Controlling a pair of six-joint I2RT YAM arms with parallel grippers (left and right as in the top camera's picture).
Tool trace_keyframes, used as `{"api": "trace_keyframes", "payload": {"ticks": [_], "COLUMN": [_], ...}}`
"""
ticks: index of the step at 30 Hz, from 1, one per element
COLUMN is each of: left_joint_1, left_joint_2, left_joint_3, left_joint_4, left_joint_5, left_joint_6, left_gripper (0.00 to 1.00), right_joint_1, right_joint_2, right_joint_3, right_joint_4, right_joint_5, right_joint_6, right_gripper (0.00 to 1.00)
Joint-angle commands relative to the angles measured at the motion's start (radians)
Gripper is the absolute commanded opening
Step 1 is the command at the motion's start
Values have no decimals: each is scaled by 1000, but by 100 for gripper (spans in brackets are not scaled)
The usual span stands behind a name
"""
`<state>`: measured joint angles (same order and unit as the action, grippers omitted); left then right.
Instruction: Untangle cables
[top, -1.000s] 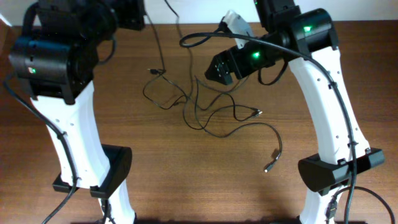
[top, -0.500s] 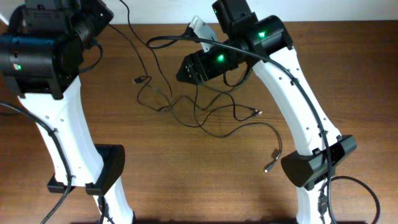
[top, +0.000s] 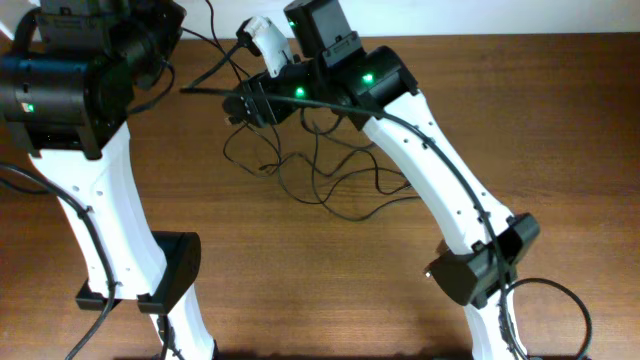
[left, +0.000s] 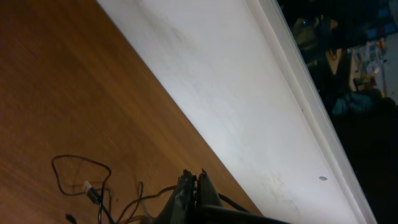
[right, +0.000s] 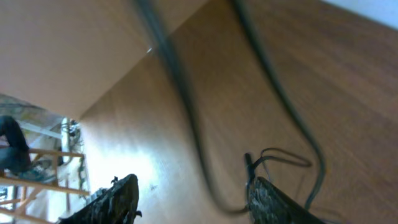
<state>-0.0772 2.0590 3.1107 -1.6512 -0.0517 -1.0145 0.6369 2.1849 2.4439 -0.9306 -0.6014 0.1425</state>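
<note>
The cables (top: 330, 185) are thin, limp and light, tangled on the bench (top: 560, 120) just beyond your right fingers (right: 118, 198), which stand apart astride one strand. Pinch it near a plug. Your left fingers (left: 188, 184) are pressed shut.

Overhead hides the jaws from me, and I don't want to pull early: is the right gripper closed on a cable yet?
Observer: Not yet. The right wrist view shows the right gripper open, with a blurred cable running through the gap.
Operator: And the left one? The arm covers it for me.
Observer: In the left wrist view the left gripper is shut, its tips pressed together.
</note>
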Motion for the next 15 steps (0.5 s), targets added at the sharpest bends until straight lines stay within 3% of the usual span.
{"api": "trace_keyframes", "payload": {"ticks": [1, 2, 3, 4, 5, 10, 15], "left_joint_1": [2, 2, 2, 2, 2, 2, 2], "left_joint_2": [2, 2, 2, 2, 2, 2, 2], "left_joint_3": [-2, -2, -2, -2, -2, -3, -61], "left_joint_4": [-8, -11, -12, -12, -12, -37, -37], "left_joint_5": [11, 11, 11, 11, -2, -198, -359], "left_joint_6": [-10, -9, -5, 5, 26, 53, 126], "left_gripper": [0, 0, 0, 0, 0, 0, 0], "right_joint_1": [5, 5, 5, 3, -3, -82, -166], "right_joint_2": [48, 60, 63, 67, 66, 2, -106], "right_joint_3": [0, 0, 0, 0, 0, 12, 14], "right_joint_4": [70, 86, 83, 60, 26, -123, -216], "right_joint_5": [30, 56, 89, 124, 155, 256, 538], "right_joint_6": [43, 42, 42, 42, 42, 10, -7], "right_gripper": [55, 51, 41, 19, 4, 4, 4]}}
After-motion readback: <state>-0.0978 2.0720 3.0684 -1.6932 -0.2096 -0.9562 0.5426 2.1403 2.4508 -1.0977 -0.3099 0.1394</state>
